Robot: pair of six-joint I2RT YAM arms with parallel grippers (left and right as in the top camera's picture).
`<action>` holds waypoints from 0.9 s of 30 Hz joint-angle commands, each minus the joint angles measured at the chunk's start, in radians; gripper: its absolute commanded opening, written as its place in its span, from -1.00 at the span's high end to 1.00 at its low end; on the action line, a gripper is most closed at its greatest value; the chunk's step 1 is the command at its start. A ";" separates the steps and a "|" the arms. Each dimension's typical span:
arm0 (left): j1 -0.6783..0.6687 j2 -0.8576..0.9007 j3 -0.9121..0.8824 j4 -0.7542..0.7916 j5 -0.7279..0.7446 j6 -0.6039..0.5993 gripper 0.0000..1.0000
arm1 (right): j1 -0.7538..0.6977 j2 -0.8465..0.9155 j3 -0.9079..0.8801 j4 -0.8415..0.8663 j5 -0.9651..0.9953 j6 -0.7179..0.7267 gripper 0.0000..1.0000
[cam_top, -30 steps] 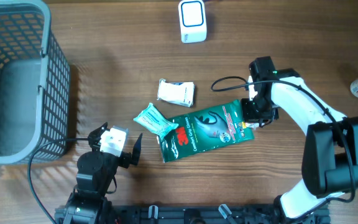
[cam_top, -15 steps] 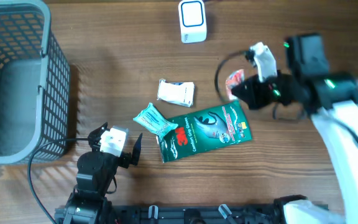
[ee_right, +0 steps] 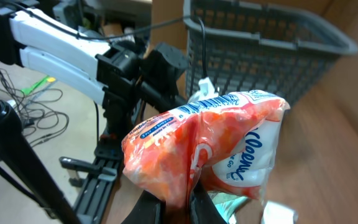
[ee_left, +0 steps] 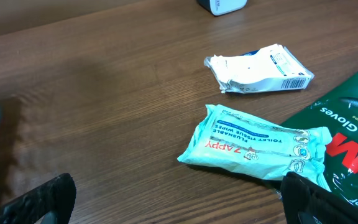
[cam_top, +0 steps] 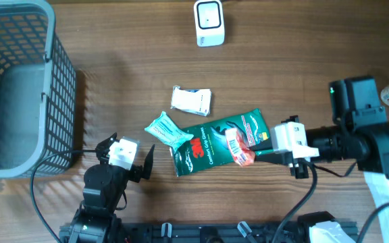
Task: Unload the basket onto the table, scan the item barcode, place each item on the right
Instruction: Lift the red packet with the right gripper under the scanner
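Moved: right gripper (cam_top: 254, 146) swung from upper right to centre frame, carrying the orange-and-white packet (cam_top: 238, 147).
Overhead: packet hangs over the 3M gloves pack (cam_top: 208, 150), well apart from the scanner (cam_top: 209, 22) at top.
Left wrist: left gripper (ee_left: 179, 202) spread wide, idle near the Zappy wipes (ee_left: 257, 149).
Right wrist: jaws pinch the packet's lower edge, likely to keep its faces readable.

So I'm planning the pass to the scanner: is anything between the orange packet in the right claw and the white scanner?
Nothing visible. The orange packet hangs in the right claw, and bare table runs to the scanner. The white pack lies flat, left of that line.
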 commanded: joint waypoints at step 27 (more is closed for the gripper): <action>0.004 -0.002 -0.007 0.004 0.012 0.016 -1.00 | 0.006 0.610 0.000 1.395 0.109 2.731 0.91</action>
